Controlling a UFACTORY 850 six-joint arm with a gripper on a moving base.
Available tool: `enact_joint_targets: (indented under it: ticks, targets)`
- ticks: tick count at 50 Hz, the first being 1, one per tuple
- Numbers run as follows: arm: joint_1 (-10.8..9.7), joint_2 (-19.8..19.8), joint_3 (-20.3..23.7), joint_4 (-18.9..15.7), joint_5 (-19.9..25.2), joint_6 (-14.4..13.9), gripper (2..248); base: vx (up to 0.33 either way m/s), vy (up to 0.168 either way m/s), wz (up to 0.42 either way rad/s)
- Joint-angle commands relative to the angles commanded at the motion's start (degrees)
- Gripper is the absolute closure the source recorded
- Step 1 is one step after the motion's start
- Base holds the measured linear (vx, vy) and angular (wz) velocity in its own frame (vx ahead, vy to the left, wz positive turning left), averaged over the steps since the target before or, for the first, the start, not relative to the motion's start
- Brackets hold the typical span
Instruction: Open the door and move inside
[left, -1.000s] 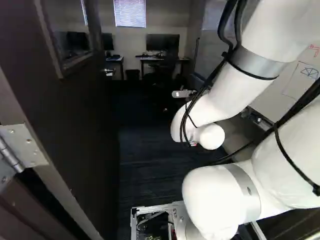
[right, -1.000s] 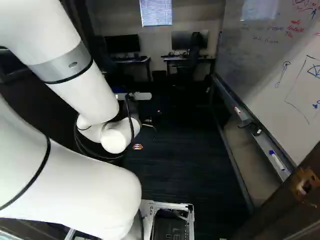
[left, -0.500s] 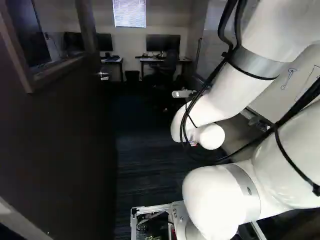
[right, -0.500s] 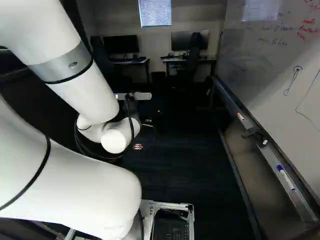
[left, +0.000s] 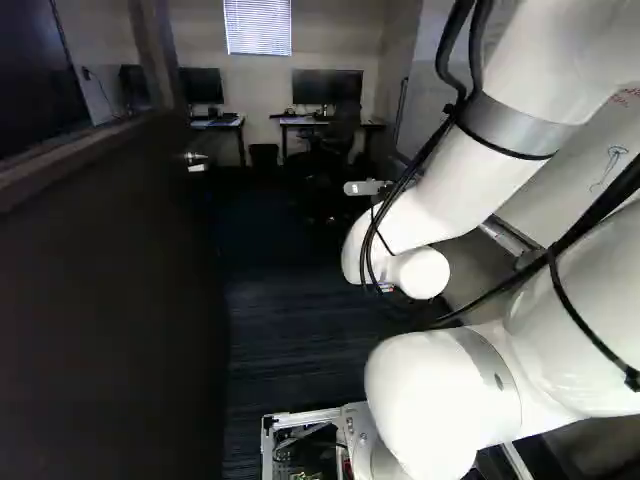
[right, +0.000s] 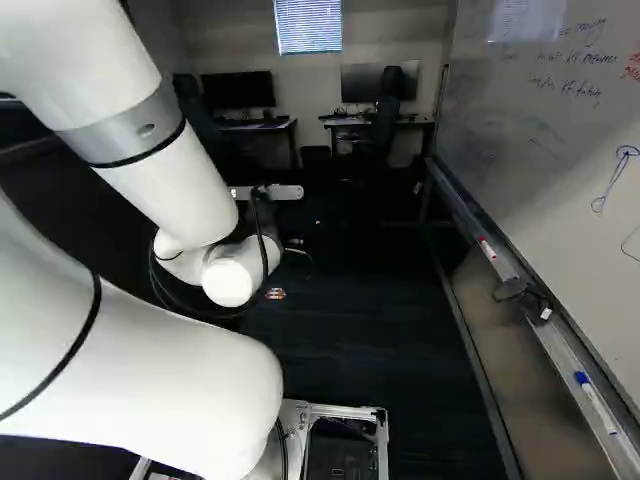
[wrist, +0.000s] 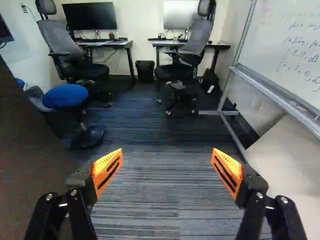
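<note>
In the left base view, the door (left: 110, 300) is standing open at nine o'clock, with its lever handle (left: 196, 163) showing at about ten. I am expecting a heavy, stiff slab turning fairly freely on its hinges, its smooth face giving little to grip. For pulling, I would be choosing the lever; for widening the gap, I would be pushing flat near the free edge. My arm (left: 430, 210) is reaching in from four o'clock.

In the right base view, my arm is covering much of the nine o'clock side, so I am not making out the door clearly there. The whiteboard (right: 540, 130) is leaning into view at two o'clock, its marker tray (right: 510, 275) running along the side where I am judging a scrape possible.

In the wrist view, my claw (wrist: 167, 171) is standing wide open, holding nothing, with the door's dark face just beside it at nine o'clock. Striped carpet (wrist: 150, 192) is lying flat below and ahead, looking kind to wheels. A blue stool (wrist: 65, 95) is waiting at eleven o'clock, a wastebasket (wrist: 145, 71) near twelve and an office chair (wrist: 182, 60) just past it. I am judging the way in passable straight ahead.
</note>
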Motion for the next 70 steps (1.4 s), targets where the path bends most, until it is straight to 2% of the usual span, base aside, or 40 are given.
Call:
enact_joint_targets:
  ticks: [70]
  targets:
    - [0.00, 0.00, 0.00, 0.00, 0.00, 0.00, 3, 0.210, -0.022, -0.010]
